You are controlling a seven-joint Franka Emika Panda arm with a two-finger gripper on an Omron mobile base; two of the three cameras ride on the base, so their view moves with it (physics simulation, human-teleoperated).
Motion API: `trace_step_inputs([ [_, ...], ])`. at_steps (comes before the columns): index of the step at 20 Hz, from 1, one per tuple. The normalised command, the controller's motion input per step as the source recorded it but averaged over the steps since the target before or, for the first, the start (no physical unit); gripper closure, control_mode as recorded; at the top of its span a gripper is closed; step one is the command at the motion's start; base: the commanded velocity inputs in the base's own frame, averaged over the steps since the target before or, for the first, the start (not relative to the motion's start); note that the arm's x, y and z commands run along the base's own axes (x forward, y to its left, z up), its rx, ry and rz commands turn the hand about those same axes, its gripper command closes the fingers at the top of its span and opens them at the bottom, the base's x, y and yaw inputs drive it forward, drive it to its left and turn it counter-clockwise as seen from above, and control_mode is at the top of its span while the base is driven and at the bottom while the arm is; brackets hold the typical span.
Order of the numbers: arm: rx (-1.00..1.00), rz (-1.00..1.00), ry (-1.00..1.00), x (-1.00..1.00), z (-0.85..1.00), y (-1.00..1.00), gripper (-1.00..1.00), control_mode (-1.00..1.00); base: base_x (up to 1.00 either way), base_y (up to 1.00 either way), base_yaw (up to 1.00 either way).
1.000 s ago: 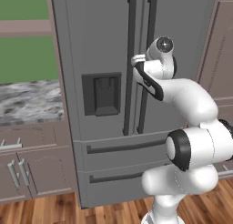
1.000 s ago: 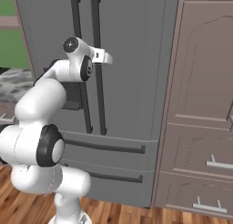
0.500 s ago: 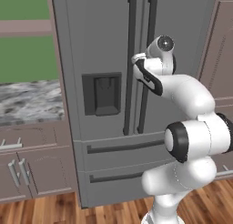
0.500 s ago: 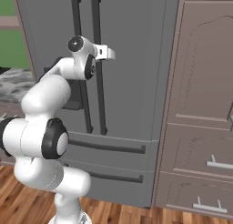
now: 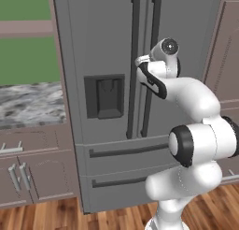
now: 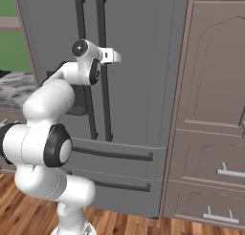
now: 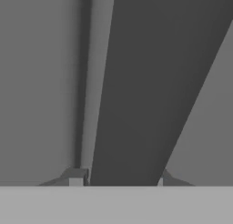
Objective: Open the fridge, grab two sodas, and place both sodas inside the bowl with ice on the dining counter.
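Here the first step is in hand: opening the fridge (image 5: 107,46). It stands straight ahead of the robot, both upper doors shut. The gripper (image 7: 119,180) is up against the right door's handle (image 6: 102,62). In the hand view the dark bar of that handle runs up from between the two fingertips (image 7: 75,176), one on each side of it, so the gripper is clamped on the handle.

The next move, as I judge it, calls for a pull outward along the door's arc, hinged at its outer edge, holding the grip firm so that the bar does not slip out; the base may need to give way as the door swings.

By count: one fridge, two long vertical handles, one dispenser recess (image 5: 105,96), two bottom drawers, each with one horizontal bar. No sodas, bowl or ice are to be seen, presumably because the doors are shut and the dining counter lies elsewhere.
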Motion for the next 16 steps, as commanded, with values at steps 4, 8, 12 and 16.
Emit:
trace_step_inputs([
  [4,0.00,-0.04,0.07,-0.10,-0.01,-0.11,1.00,-1.00,0.00,0.00,0.00],
  [8,0.01,-0.10,0.01,-0.66,0.15,-0.50,1.00,-1.00,0.00,0.00,0.00],
  [12,0.00,-0.13,0.00,-0.96,0.18,-0.56,1.00,-1.00,0.00,0.00,0.00],
  [16,0.00,-0.14,0.01,-1.00,0.22,-0.69,1.00,-1.00,0.00,0.00,0.00],
])
